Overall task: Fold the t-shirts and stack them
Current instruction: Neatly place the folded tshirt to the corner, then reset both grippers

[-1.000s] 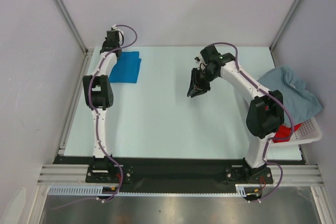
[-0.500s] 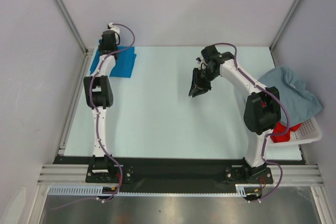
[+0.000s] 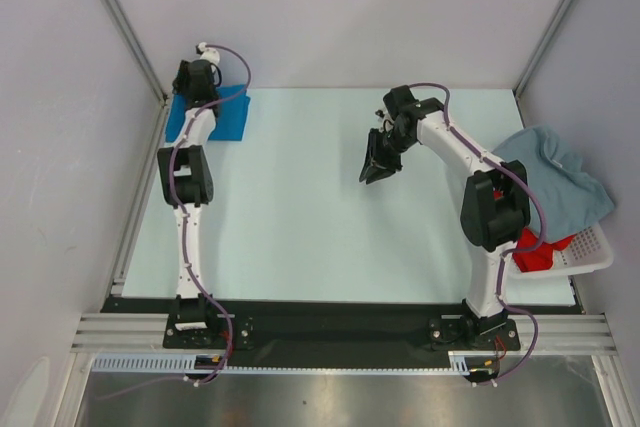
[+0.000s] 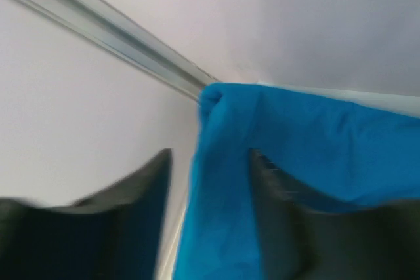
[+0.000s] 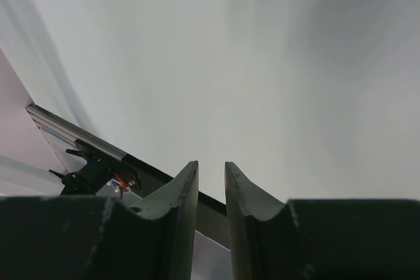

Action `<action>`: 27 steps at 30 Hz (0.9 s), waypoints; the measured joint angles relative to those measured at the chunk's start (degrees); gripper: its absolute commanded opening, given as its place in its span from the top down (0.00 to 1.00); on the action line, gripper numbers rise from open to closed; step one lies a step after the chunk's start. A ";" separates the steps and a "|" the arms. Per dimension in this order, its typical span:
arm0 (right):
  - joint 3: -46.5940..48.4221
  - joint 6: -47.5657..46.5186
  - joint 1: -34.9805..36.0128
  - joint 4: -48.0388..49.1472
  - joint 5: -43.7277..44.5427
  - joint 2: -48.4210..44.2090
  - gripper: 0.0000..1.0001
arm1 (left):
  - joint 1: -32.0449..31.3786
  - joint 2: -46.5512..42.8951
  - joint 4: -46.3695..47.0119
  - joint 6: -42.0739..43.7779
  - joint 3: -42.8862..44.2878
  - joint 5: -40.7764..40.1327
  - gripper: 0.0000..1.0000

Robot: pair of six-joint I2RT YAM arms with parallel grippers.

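The left end effector (image 4: 210,157) has its jaws apart, with a bunched edge of the folded bright blue t-shirt (image 4: 308,142) lying loose between them at the far left corner of the worktop (image 3: 300,197). The right end effector (image 5: 211,170) hangs above mid-worktop, narrowly parted and empty. At the right edge, the pale grey-blue t-shirt (image 3: 560,172) drapes over the basket (image 3: 597,247) and the red t-shirt (image 3: 535,252). Both look light and limp, so a pinch at a hem or shoulder edge seems best.

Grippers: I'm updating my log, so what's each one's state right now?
Left gripper: open around the bright blue t-shirt, not clamped.
Right gripper: slightly open, holding nothing.
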 measured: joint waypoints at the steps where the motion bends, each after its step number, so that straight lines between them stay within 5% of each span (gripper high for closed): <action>1: 0.00 0.20 0.00 0.11 -0.02 0.07 0.72 | 0.00 0.04 0.72 0.04 0.00 -0.04 0.16; 2: 0.00 0.42 0.00 0.24 -0.02 0.11 0.72 | 0.00 0.04 1.46 0.35 0.00 -0.15 0.07; 9: -0.04 1.44 0.13 0.52 0.02 0.33 0.72 | -0.46 -0.79 2.56 -0.66 0.55 -1.66 0.00; 13: -4.85 2.36 0.04 3.06 0.02 -3.23 0.71 | -1.79 -8.13 -1.60 -4.50 -7.61 -1.18 0.00; 18: -19.21 4.70 -0.46 6.54 -0.39 -17.66 0.69 | -9.86 -28.50 -7.17 -12.04 -28.30 0.37 0.00; 22: -33.73 8.04 -1.86 10.62 -1.36 -36.39 0.64 | -24.96 -48.43 -10.93 -21.40 -46.42 4.09 0.00; 27: -49.09 13.22 -3.72 15.93 -1.70 -56.37 0.36 | -37.35 -72.08 -11.65 -39.74 -71.38 17.33 0.00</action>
